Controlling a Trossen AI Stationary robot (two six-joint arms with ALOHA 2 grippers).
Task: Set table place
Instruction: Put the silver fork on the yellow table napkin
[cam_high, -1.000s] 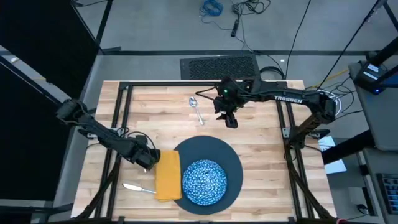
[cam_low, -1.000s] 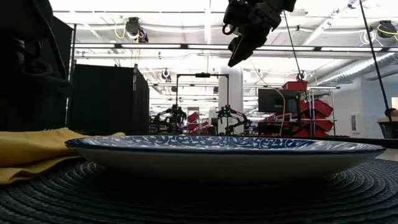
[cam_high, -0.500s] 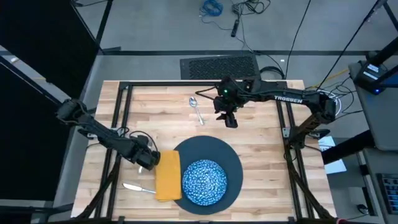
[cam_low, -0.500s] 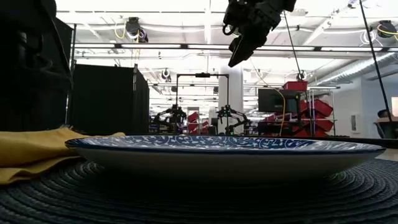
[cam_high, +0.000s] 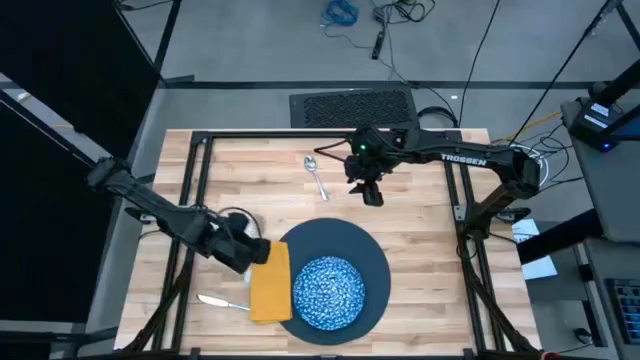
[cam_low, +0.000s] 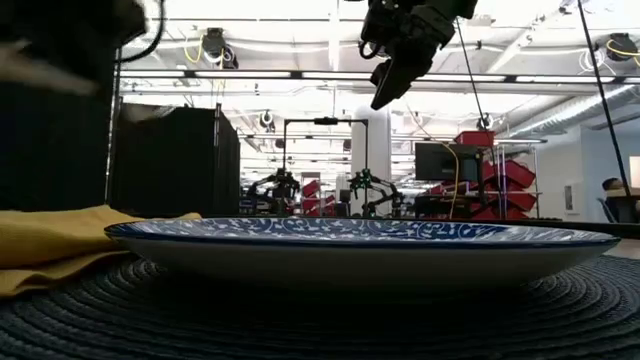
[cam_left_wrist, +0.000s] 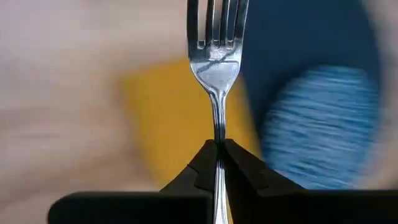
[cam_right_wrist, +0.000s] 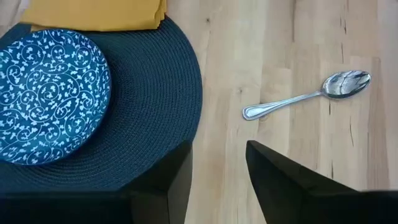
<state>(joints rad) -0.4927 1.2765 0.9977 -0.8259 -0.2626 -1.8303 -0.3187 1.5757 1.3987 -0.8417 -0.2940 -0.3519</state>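
High view shows the left gripper (cam_high: 250, 255), pinching the fork (cam_left_wrist: 217, 62), has shifted right onto the napkin (cam_high: 268, 283), nearly ready to lay it down, while the spread right gripper (cam_high: 370, 192) waits near the spoon (cam_high: 317, 176).

floor mat (cam_high: 352, 106) — blue cable (cam_high: 340, 12) — red bins (cam_low: 503, 172)

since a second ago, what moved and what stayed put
The left gripper, shut on the fork, has moved toward the yellow napkin and now reaches its edge. The right gripper still hangs open above the table near the spoon. Plate, round mat and knife are unmoved.
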